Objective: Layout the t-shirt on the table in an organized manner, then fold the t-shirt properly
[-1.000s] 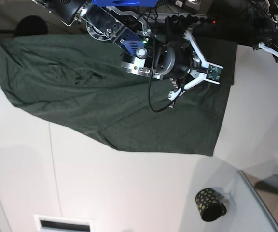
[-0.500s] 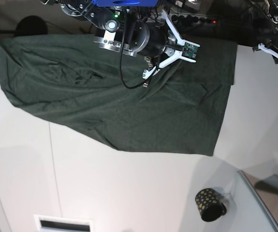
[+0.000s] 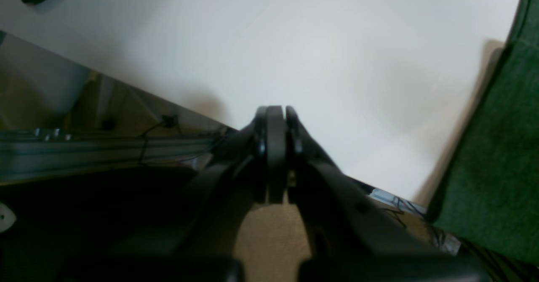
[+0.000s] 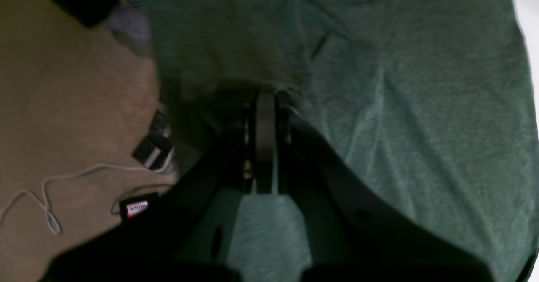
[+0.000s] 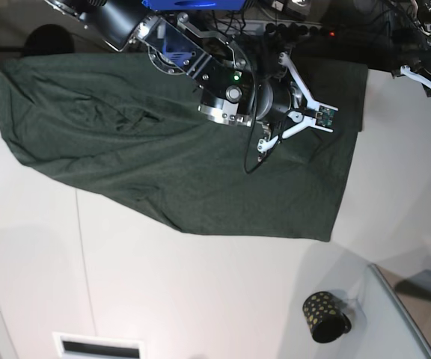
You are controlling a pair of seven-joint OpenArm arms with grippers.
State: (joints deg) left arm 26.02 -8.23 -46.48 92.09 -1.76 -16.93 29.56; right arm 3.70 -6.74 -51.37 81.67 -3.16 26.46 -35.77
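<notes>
Spreading the garment is the step in hand, and the base view reads best from its left side across. At far left the t-shirt (image 5: pixel 148 157) lies on the table (image 5: pixel 200 299) with its left corner near the table's back edge and its lower border running slantwise down to the right, so the cloth forms a skewed shape rather than a square one; shallow creases mark the left-centre area. Above the middle-right of the cloth hangs the right arm, its right claw (image 4: pixel 264 101) clenched with the pads together; the wrist view places its tip against a puckered ridge near the shirt's far border, but whether any fabric is actually pinched cannot be told. Further right the shirt ends in a straight edge and a sharp lower corner, with bare table beyond. At far right the left claw (image 3: pixel 276 113) is likewise clenched on nothing, poised over the table's rim well apart from the cloth edge. A small black cup (image 5: pixel 325 315) stands near the front right, clear of the work. To do this step well, the slanted lower border probably needs drawing forward and outward by its corners, both arms pulling evenly, low and slowly, so creases flatten instead of bunching.
</notes>
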